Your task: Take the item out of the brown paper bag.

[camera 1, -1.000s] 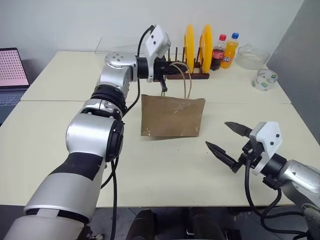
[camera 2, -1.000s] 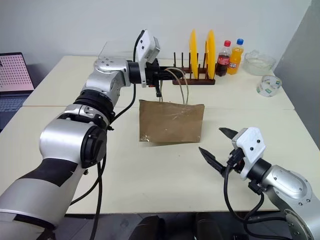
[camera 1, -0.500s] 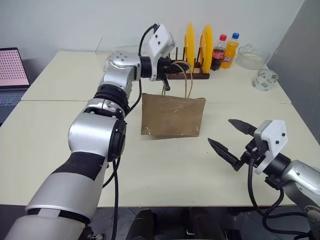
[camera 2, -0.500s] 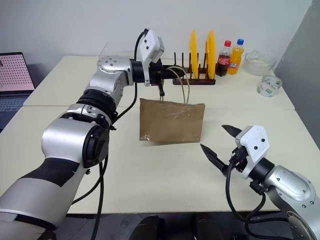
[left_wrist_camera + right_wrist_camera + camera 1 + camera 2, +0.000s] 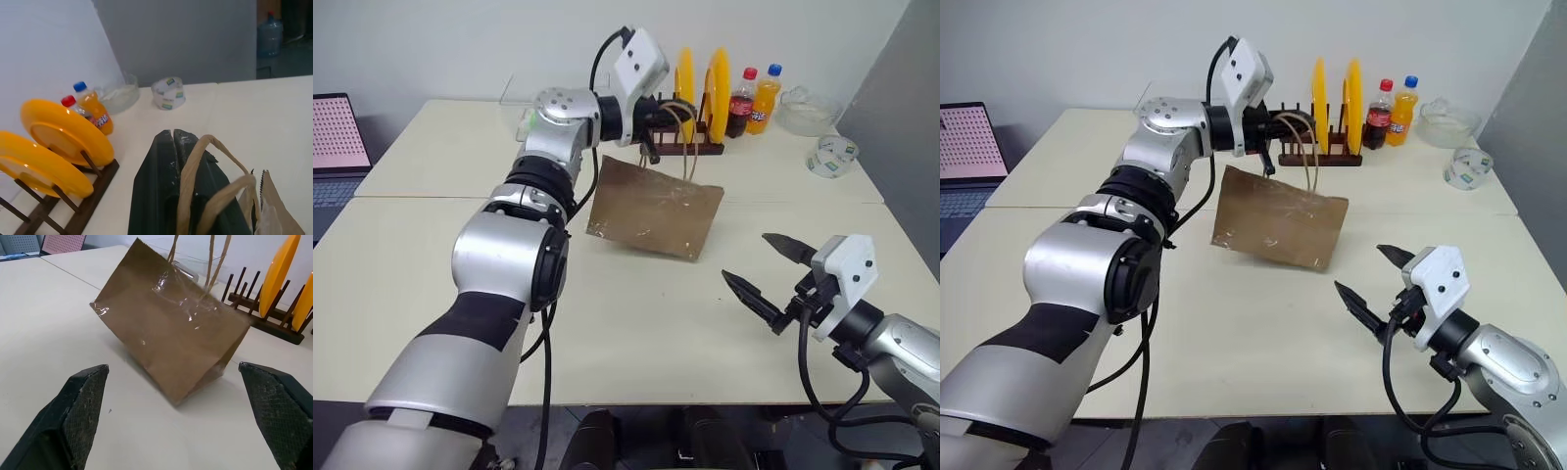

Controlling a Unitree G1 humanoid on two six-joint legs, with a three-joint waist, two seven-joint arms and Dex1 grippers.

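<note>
The brown paper bag (image 5: 656,211) hangs tilted over the middle of the table, its left bottom corner lifted and its right bottom corner low near the tabletop. Its two tan loop handles (image 5: 195,161) run up to my left gripper (image 5: 654,137), which is shut with the handles caught on its black fingers (image 5: 161,186). The item is hidden inside the bag. My right gripper (image 5: 745,257) stands open near the table's front right, a short way in front of the bag, with nothing between its fingers.
Behind the bag stands a wooden plate rack (image 5: 695,147) with two yellow plates (image 5: 685,83). A cola bottle (image 5: 740,103), an orange bottle (image 5: 766,98), a clear bowl (image 5: 806,110) and a tape roll (image 5: 830,155) sit at the back right. A laptop (image 5: 337,147) is far left.
My left gripper has risen and moved right, pulling the bag up by its handles so it now hangs tilted off the table. The right gripper has stayed in place.
</note>
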